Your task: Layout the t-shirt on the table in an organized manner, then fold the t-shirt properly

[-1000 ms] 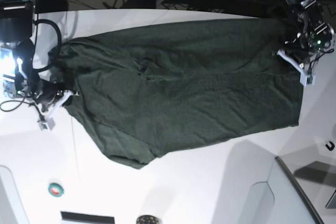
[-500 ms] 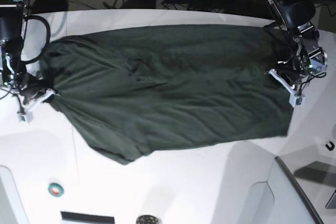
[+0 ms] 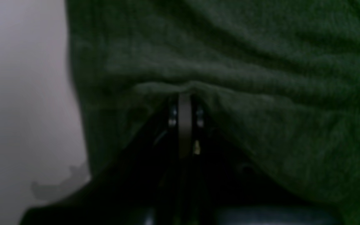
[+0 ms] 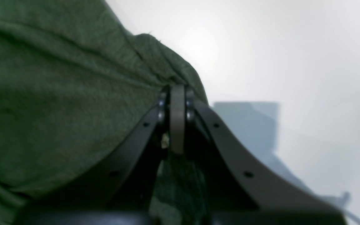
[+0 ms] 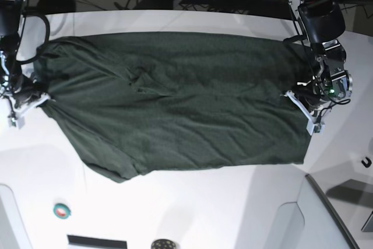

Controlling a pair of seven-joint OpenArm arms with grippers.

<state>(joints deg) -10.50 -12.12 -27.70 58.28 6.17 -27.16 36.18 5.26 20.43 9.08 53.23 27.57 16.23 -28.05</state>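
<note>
- At the tip of the left gripper point(image 3: 184, 93), the fingers are pressed together on a fold of the t-shirt point(image 5: 175, 109), the green knit bunching over them in the wrist view.
- The right gripper point(image 4: 177, 89) likewise has its fingers pinched shut on a ridge of cloth at the garment's other end, with bare white surface point(image 4: 292, 47) beside it.
- Over the last second both arms have carried their ends across the surface (each has shifted sideways in the base view), and the shirt has gone with them.
- The cloth now lies longer and flatter between the two grips, with fewer deep creases than a second ago; the hem side by the left gripper point(image 5: 315, 109) reads as a nearly straight edge.
- My judgement: the laying-out step is close to done, though one lower corner point(image 5: 113, 170) still trails out untidily, so folding has not begun.
</note>
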